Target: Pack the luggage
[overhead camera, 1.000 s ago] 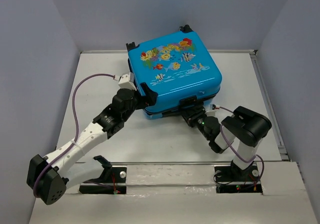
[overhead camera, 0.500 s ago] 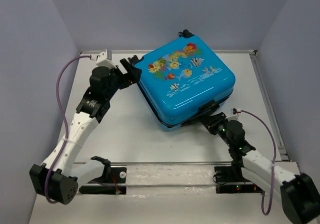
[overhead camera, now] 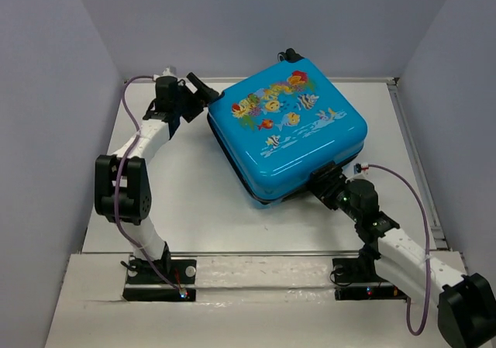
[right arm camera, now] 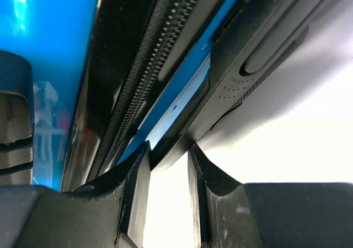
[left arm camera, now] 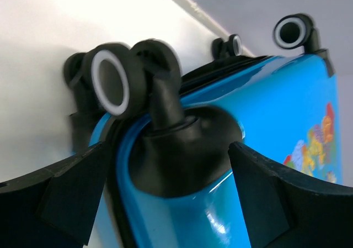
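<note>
Left arm (overhead camera: 143, 140): is reaching across the left part of the white table (overhead camera: 194, 208) toward the far edge.
Left gripper (overhead camera: 204, 92): is standing wide open at the far-left corner of the luggage. In the wrist view the left gripper (left arm camera: 168, 148) is straddling that corner, with one black finger (left arm camera: 66, 198) on each side of the black wheel housing and clear space between the pads and the shell.
Wheel (left arm camera: 110, 81): is sticking out of that corner, black with a white ring, between and just beyond the open fingers.
Luggage (overhead camera: 288, 131): is lying flat and closed on the table, centre-right and toward the far side. It is turned so one corner is pointing at the near edge, with the fish print facing up.
Zipper band (right arm camera: 151, 77): is running black between the two blue shell halves, seen close in the right wrist view.
Right arm (overhead camera: 395, 243): is stretching from its base toward the near-right side of the case.
Right gripper (overhead camera: 323, 182): is gripping the black carry handle on that side. In its own view the right gripper (right arm camera: 168, 148) is showing a narrow gap, its fingertips (right arm camera: 139, 165) holding the handle between them.
</note>
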